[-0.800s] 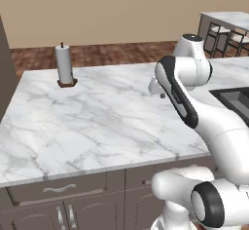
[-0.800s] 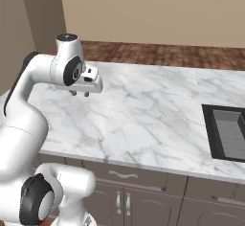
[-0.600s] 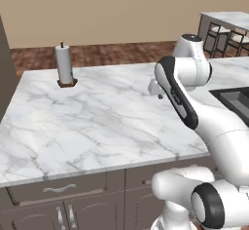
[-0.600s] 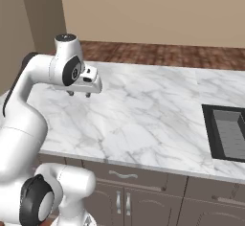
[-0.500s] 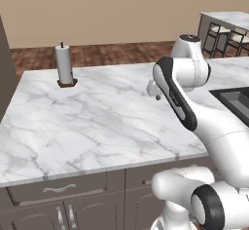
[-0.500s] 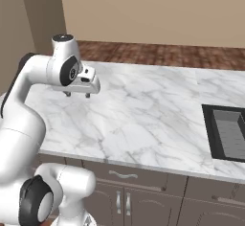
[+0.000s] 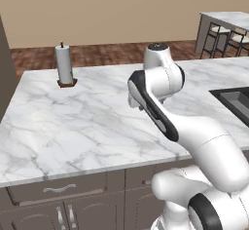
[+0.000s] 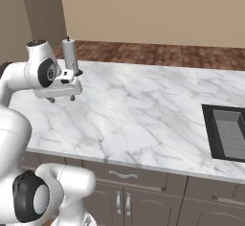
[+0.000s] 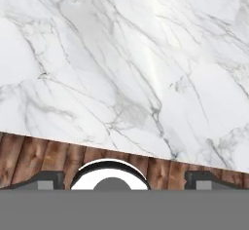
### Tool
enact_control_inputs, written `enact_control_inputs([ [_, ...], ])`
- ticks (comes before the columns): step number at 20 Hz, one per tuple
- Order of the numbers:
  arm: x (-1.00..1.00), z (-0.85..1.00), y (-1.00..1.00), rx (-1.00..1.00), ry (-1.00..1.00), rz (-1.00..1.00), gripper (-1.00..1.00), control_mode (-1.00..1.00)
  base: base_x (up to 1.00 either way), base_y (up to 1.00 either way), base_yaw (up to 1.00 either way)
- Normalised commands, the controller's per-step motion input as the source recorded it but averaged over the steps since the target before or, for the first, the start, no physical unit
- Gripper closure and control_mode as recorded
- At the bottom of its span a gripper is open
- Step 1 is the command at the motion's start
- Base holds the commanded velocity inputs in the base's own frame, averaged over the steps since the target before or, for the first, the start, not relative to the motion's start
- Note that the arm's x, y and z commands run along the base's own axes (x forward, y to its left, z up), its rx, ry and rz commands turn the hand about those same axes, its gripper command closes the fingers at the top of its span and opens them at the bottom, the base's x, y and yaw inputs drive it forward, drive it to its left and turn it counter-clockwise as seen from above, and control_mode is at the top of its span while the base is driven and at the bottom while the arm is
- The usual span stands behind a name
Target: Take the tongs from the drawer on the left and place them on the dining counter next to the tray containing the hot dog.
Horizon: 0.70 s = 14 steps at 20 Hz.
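My gripper (image 8: 62, 98) hangs open over the left part of a marble worktop (image 8: 143, 110), near its front edge, with nothing between its fingers. In the hand view the gripper (image 9: 124, 180) looks down on the marble, with its two fingertips (image 9: 44, 179) far apart. Under the worktop's front edge sits a shut drawer (image 7: 58, 189) with a curved silver handle. The dining counter (image 7: 224, 16) with its stools stands far off at the back right. The tongs, the tray and the hot dog are out of view.
A paper towel roll (image 8: 71, 55) stands upright on the worktop at the back left, well away from the gripper; a round part of the robot shows between the fingertips. A dark sink (image 8: 229, 131) is sunk into the worktop at the right. Wooden floor (image 7: 107, 53) lies beyond the far edge.
The arm has swung left, carrying the open gripper left and a little lower, closer to the paper towel roll. The base has not moved.
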Motion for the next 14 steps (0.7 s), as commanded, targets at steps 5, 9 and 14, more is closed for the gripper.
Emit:
enact_control_inputs([
  [5, 0.00, -0.31, 0.54, -0.26, 0.00, 0.03, -1.00, -1.00, 0.00, 0.00, 0.00],
  [9, 0.00, -0.28, 0.47, -0.21, 0.00, 0.00, -1.00, -1.00, 0.00, 0.00, 0.00],
  [14, -0.13, -0.18, 0.41, -0.19, 0.00, 0.00, -1.00, -1.00, 0.00, 0.00, 0.00],
])
